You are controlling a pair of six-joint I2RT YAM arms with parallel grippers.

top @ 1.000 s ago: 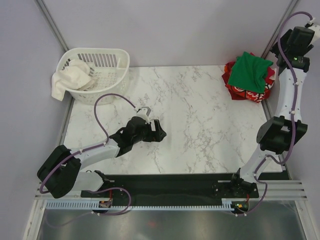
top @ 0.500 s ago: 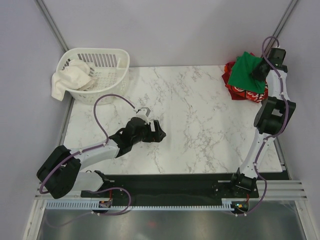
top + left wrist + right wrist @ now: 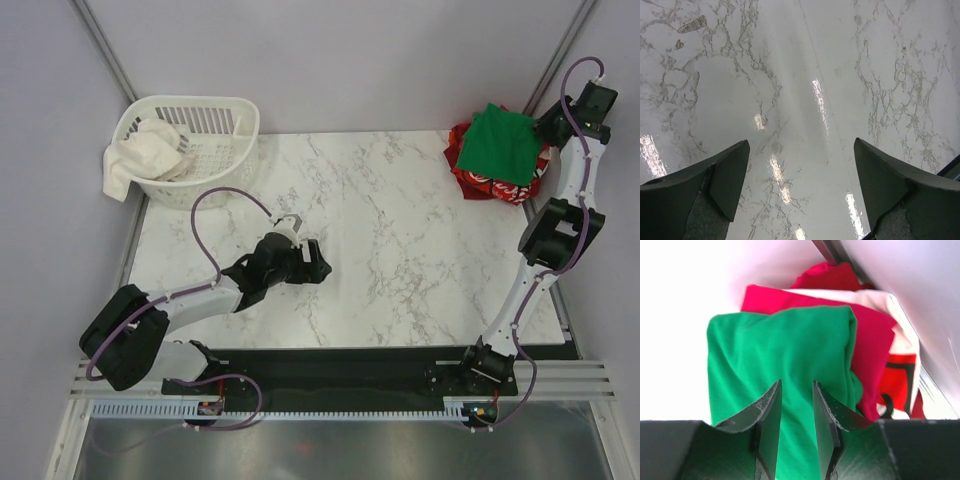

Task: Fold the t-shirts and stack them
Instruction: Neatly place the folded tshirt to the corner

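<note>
Workspace from above, with both wrist views. My left gripper (image 3: 312,262) hangs low over the marble table (image 3: 400,230), left of centre. Its jaws are spread wide, nothing lies between them, and only bare marble shows in the left wrist view. My right arm reaches up along the right edge of the table to the far right corner, where the t-shirts lie in one pile. The green t-shirt (image 3: 505,145) is on top, folded into a rough square. Under it the crimson t-shirt (image 3: 875,335) juts out on the far side. The red t-shirt with white print (image 3: 495,187) is next, its edge showing at the near side of the pile, and a dark red t-shirt is lowest. My right gripper (image 3: 552,128) sits at the right-hand edge of the green t-shirt. Its fingers (image 3: 771,405) are drawn close, with a narrow slot between them and green cloth showing through it. I cannot tell whether they pinch the cloth. At the far left corner stands a white slatted basket (image 3: 235,115), with a white cloth (image 3: 140,155) draped over its left rim.
</note>
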